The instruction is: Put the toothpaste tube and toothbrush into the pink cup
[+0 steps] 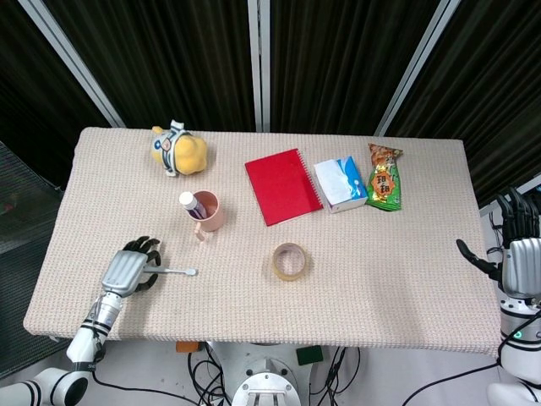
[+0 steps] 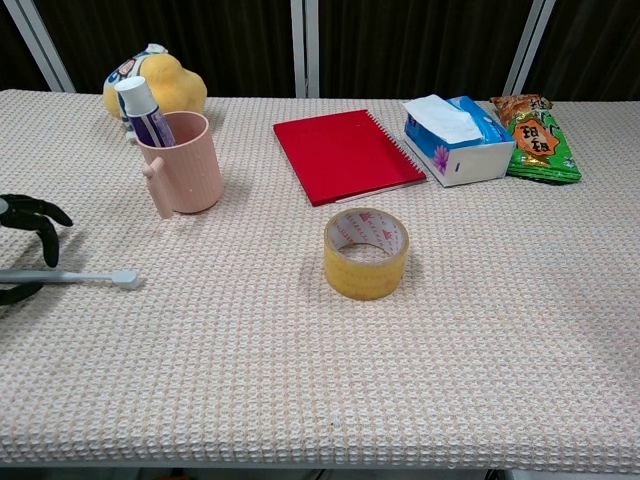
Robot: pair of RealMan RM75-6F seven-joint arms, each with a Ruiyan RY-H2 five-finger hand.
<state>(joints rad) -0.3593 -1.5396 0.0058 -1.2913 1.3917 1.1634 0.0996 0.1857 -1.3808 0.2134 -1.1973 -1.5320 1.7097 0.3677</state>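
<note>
The pink cup (image 1: 210, 212) (image 2: 186, 164) stands upright left of the table's centre. The toothpaste tube (image 1: 189, 203) (image 2: 139, 107) stands inside it, white cap up. The toothbrush (image 1: 172, 271) (image 2: 74, 277) lies flat on the cloth in front of the cup, its head pointing right. My left hand (image 1: 128, 271) (image 2: 27, 220) sits over the handle end, with its fingers (image 2: 44, 237) arched behind the handle and the thumb in front; the brush still rests on the table. My right hand (image 1: 516, 253) hangs beyond the table's right edge, fingers spread, holding nothing.
A roll of yellow tape (image 1: 289, 260) (image 2: 366, 252) lies mid-table. Along the back are a yellow plush toy (image 1: 179, 150), a red notebook (image 1: 282, 186) (image 2: 346, 154), a tissue box (image 1: 340, 183) (image 2: 457, 139) and a green snack packet (image 1: 385, 178) (image 2: 534, 137).
</note>
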